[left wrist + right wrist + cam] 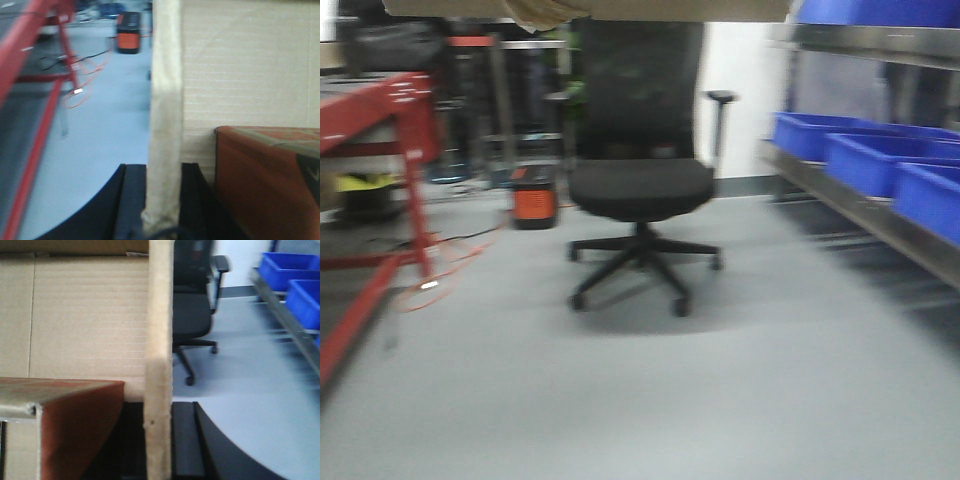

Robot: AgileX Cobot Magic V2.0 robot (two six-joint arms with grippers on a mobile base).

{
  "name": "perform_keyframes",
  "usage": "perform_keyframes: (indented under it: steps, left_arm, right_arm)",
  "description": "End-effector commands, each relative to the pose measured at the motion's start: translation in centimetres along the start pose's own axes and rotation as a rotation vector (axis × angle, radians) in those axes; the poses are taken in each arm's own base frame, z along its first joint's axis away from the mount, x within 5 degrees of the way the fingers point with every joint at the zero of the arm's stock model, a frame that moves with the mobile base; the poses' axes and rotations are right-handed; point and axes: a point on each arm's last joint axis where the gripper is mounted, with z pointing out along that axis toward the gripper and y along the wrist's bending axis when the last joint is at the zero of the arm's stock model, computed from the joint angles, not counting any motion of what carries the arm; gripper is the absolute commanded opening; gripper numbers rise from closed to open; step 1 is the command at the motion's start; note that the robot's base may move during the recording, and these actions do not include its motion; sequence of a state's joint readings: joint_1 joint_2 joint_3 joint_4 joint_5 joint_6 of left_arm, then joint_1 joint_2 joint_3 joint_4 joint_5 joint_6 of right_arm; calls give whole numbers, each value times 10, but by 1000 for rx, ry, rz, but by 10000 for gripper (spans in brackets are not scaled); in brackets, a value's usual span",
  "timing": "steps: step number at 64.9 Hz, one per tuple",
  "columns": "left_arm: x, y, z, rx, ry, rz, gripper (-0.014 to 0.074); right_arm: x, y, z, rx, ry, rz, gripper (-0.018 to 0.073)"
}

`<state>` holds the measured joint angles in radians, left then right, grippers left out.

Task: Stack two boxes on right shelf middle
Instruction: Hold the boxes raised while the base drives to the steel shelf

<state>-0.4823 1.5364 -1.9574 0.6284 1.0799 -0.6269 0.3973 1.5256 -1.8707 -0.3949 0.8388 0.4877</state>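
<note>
A two-armed mobile robot carries an open cardboard box (240, 65) across a workshop floor. The left gripper (162, 200) is clamped over the box's left wall and the right gripper (159, 440) over its right wall, each with black jaws pressed on either side of the board. A red box (265, 180) rides inside against the carton's wall; whether a second box lies with it cannot be told. No tabletop is in view. The load hangs in the air ahead of the robot, its underside just showing at the top edge of the front view, well short of the right shelf (860, 205), whose middle tier is lined with blue bins (880, 160). Smearing in all three views suggests the base is moving. The risks from here look plain: thin cardboard pinched at two edges could buckle or slip if the arms pull unevenly, and the red box could slide if the carton tilts. An office chair (640, 180) stands ahead, with a red rack (380, 110) and a loose orange cable (440, 285) to the left. The bins may leave little room to stack.
</note>
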Motion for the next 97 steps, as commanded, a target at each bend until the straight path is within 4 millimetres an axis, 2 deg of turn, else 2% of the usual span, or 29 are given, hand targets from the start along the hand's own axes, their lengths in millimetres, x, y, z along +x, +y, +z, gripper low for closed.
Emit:
perform_keyframes:
  steps: [1, 97]
  left_arm:
    - [-8, 5, -8, -6, -56, -3, -111]
    - [-8, 5, -8, -7, -57, -2, -111]
  right_arm:
    - [-13, -2, -11, -16, -94, -4, -155]
    - [-13, -2, -11, -16, -94, -4, -155]
